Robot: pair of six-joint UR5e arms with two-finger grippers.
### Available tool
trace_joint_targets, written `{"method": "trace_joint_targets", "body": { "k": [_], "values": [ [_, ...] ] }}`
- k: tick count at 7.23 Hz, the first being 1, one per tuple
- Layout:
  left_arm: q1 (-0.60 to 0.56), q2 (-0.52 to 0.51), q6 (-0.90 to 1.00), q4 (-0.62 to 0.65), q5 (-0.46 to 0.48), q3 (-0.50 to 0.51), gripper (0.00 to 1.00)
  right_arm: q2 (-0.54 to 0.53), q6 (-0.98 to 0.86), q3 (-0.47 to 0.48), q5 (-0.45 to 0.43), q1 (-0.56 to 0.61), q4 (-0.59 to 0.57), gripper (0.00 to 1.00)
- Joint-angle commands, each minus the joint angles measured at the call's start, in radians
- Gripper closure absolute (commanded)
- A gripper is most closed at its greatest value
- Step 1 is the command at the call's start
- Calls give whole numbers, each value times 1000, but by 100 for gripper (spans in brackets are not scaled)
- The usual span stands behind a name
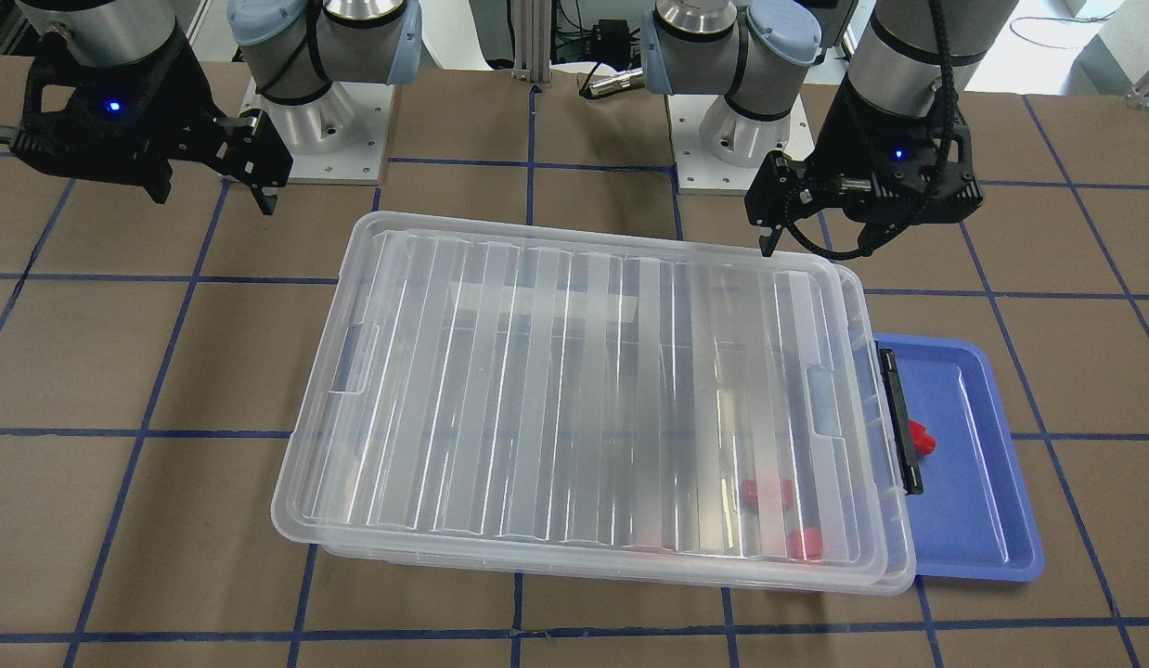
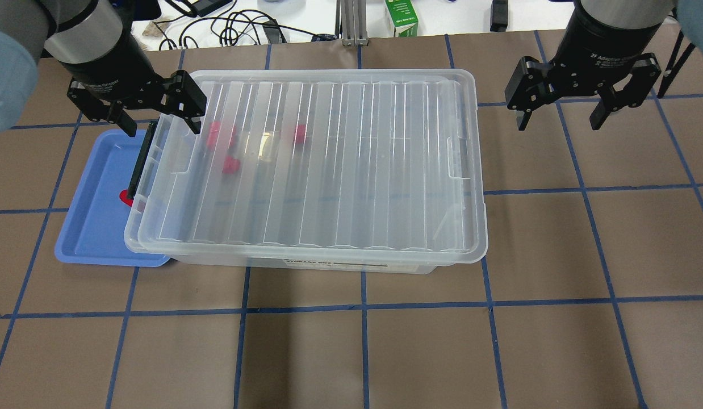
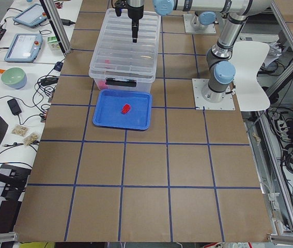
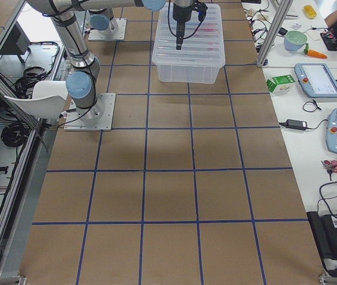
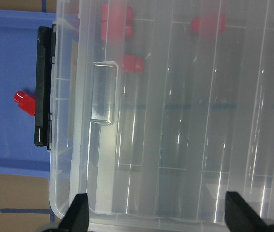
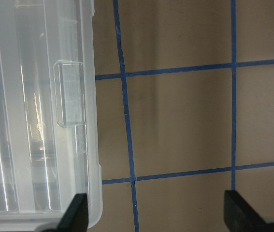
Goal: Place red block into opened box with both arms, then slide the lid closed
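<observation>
In shallow blue tray [image 1: 974,482]: small red plastic block [image 1: 923,439], just beside black latch bar [image 1: 899,422] of large clear plastic box [image 2: 306,264]. Box nearly covered by ribbed clear lid [image 2: 329,170]. Claws spread, empty: left gripper [image 2: 161,126], right gripper [image 2: 560,124].

White print on the black body of the right gripper [image 2: 560,122] reads "2F Adaptive", with the rest unclear. The left gripper [image 2: 161,128] bears similar print ending in "Gripper". The label strip [image 2: 329,263] on the box [image 2: 226,262] wall and the green carton [image 2: 401,17] print are too small to read
</observation>
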Motion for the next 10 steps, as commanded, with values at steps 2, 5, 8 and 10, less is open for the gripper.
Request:
{"method": "trace_joint_targets", "body": {
  "k": [2, 5, 8, 10],
  "values": [
    [0, 0, 0, 0, 0, 0, 0, 67, 15, 114, 14, 11, -143, 0],
    [0, 0, 0, 0, 0, 0, 0, 153, 15, 143, 91, 29, -220, 0],
    [0, 0, 0, 0, -2, 0, 0, 236, 18, 148, 94, 29, -284, 0],
    [0, 0, 0, 0, -2, 0, 0, 248, 2, 150, 85, 28, -296, 0]
  ]
}}
